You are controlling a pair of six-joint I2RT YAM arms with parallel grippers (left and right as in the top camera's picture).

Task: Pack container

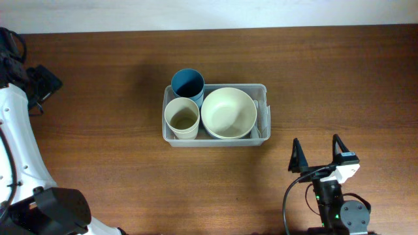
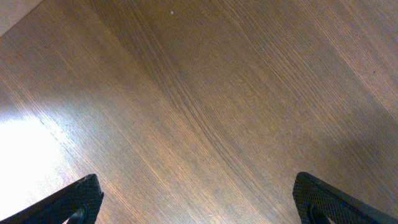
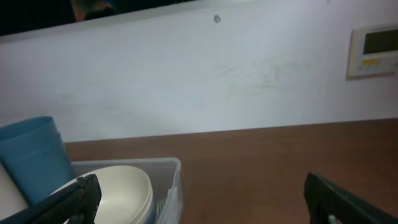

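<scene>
Both splayed wide, right gripper (image 1: 316, 141) near container (image 1: 165, 127), left gripper (image 2: 198, 186) over table (image 2: 199, 74).

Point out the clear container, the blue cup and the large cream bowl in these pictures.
clear container (image 1: 215, 141): overhead view, on its near long wall.
blue cup (image 1: 187, 83): overhead view, inside its mouth.
large cream bowl (image 1: 228, 112): overhead view, middle of its hollow.

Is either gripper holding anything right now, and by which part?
Nothing is held. The left gripper is open over the table; the right gripper is open, apart from the container.
</scene>
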